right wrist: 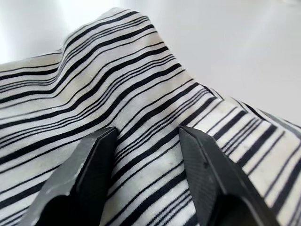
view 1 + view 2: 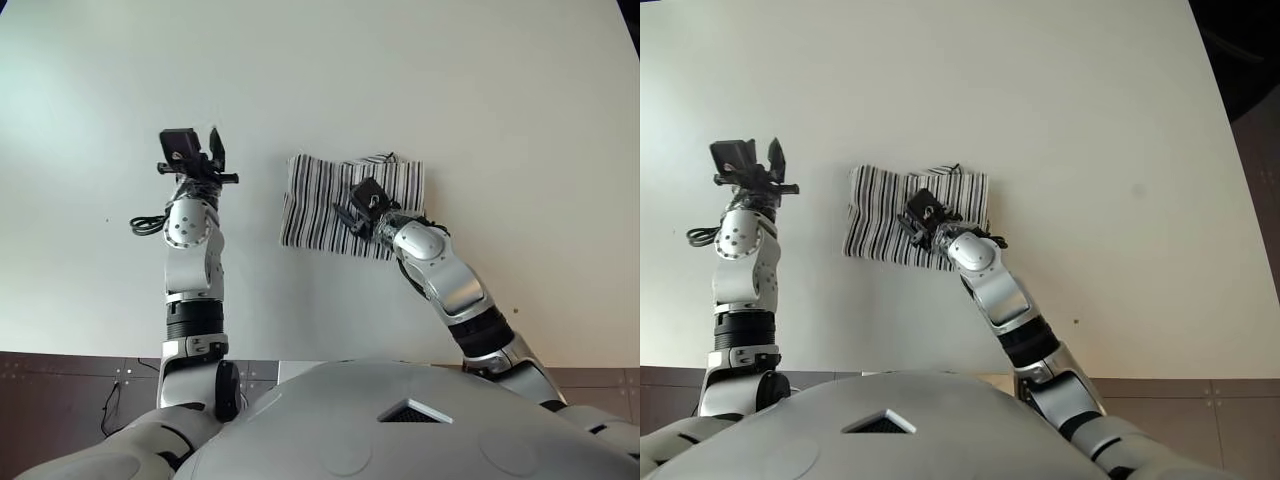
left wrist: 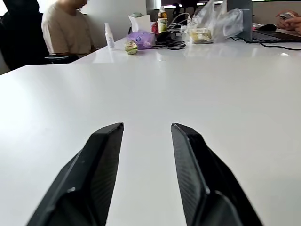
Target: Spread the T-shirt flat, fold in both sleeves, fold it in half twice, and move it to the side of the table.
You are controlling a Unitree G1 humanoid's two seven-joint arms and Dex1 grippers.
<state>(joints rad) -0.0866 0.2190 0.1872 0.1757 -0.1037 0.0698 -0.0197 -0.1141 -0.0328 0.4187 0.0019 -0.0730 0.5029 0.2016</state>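
A: Right arm pose?
B: Elbow bent, forearm angled inward. The right gripper (image 1: 146, 134) sits low over the folded striped T-shirt (image 2: 320, 200). Its fingers are parted and hold nothing, with cloth under and ahead of the tips. Contact: cannot tell.
A: Left arm?
B: Forearm stretched forward. The left gripper (image 3: 146, 127) is over the white table (image 2: 480, 90), fingers parted, empty. The shirt lies off to its right, apart.
A: Surroundings?
B: Far ahead of the left gripper are a bottle (image 3: 162, 14) and a plastic bag (image 3: 211, 21). A black cable loop (image 2: 147, 225) lies beside that forearm.
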